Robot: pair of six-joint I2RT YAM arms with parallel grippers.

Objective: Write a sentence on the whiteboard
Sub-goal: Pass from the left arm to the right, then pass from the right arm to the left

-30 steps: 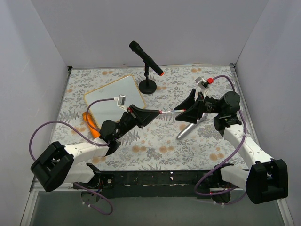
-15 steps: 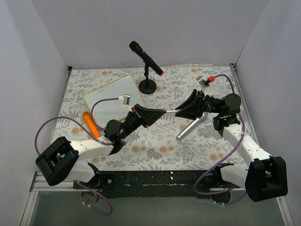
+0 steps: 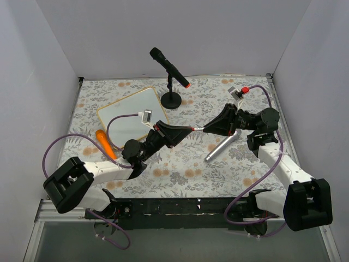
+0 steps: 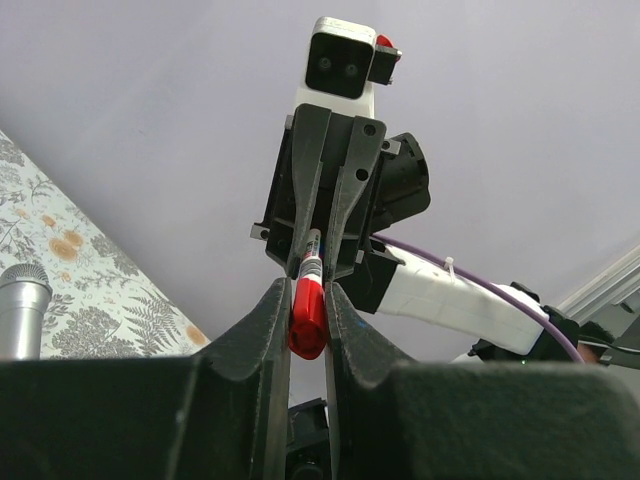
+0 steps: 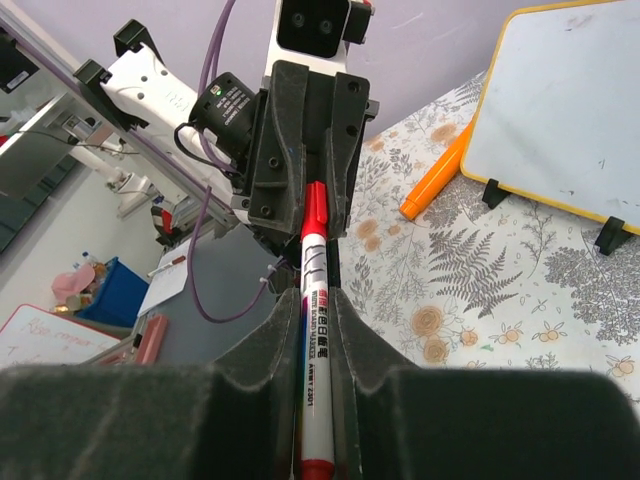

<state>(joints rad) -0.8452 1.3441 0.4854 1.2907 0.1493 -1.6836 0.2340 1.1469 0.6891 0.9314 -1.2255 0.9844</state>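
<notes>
A red-capped whiteboard marker point(image 3: 194, 129) hangs above the table's middle, held at both ends. My left gripper point(image 3: 184, 131) is shut on the red cap point(image 4: 306, 310). My right gripper point(image 3: 211, 127) is shut on the white barrel point(image 5: 314, 330). In the left wrist view my left gripper point(image 4: 305, 298) faces the right one head-on, and in the right wrist view my right gripper point(image 5: 313, 300) faces the left one the same way. The whiteboard point(image 3: 133, 115), wood-framed, lies at the back left; its white face point(image 5: 560, 110) looks blank, and the sentence is out of view.
A black microphone on a round stand point(image 3: 170, 68) is at the back centre. A silver microphone point(image 3: 221, 146) lies under the right arm. An orange pen-like object point(image 3: 104, 143) lies beside the whiteboard's near edge. White walls close three sides.
My right gripper has shut on the marker's barrel, having stood open around it a second ago. The left arm shifted slightly right and still holds the cap.
</notes>
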